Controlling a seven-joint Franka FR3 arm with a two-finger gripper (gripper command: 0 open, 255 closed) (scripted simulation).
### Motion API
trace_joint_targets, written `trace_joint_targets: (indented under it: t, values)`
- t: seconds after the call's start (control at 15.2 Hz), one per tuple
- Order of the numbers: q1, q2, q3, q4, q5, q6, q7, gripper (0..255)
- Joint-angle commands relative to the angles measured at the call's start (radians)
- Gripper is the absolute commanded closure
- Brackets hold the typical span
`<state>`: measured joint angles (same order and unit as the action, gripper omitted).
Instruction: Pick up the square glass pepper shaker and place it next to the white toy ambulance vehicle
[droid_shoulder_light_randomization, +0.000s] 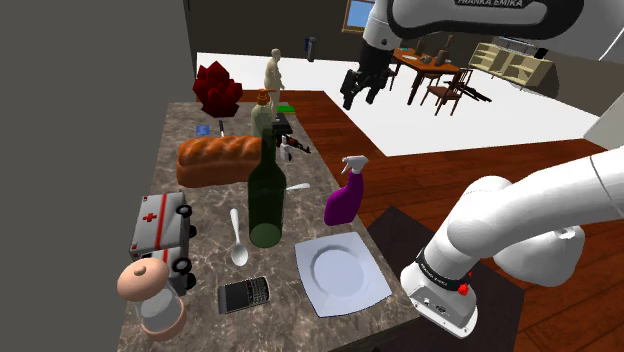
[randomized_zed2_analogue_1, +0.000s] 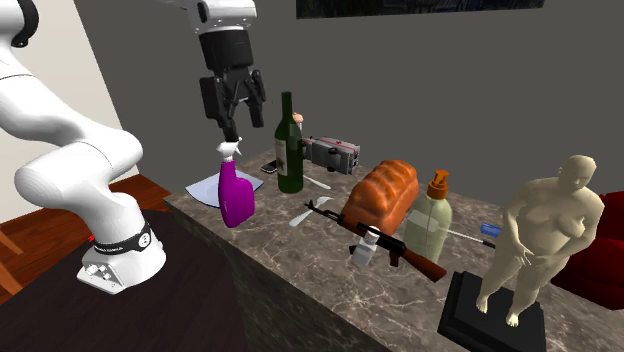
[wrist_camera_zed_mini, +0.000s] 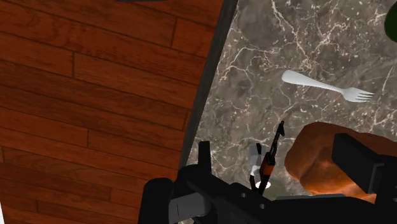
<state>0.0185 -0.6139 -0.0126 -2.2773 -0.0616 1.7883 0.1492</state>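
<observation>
Counter: brown veined marble counter (droid_shoulder_light_randomization: 205, 215), carrying all the things.
Arm: white arm (randomized_zed2_analogue_1: 70, 170) reaching up over the counter's edge.
Gripper: black gripper (randomized_zed2_analogue_1: 235, 122) high above the counter, over a toy rifle; jaws released, spread wide, clasping nothing.
Loaf: brown bread loaf (randomized_zed2_analogue_1: 386, 195), lying mid-counter.
Bottle: dark green wine bottle (droid_shoulder_light_randomization: 266, 195), upright between ambulance and spray bottle.
Ambulance: white toy ambulance with red crosses (droid_shoulder_light_randomization: 160, 225), well apart from the shaker.
Shaker: small square clear pepper shaker (randomized_zed2_analogue_1: 366, 250), upright on the counter, against a toy rifle (randomized_zed2_analogue_1: 395, 248), near the loaf.
</observation>
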Motion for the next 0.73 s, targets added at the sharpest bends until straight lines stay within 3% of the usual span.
trace_joint_targets:
  t: [0.0, 0.66]
  values:
    - [0.000, 0.071, -0.003, 0.015, 0.006, 0.052, 0.005, 0]
    - [0.006, 0.430, -0.011, 0.150, 0.044, 0.253, 0.026, 0]
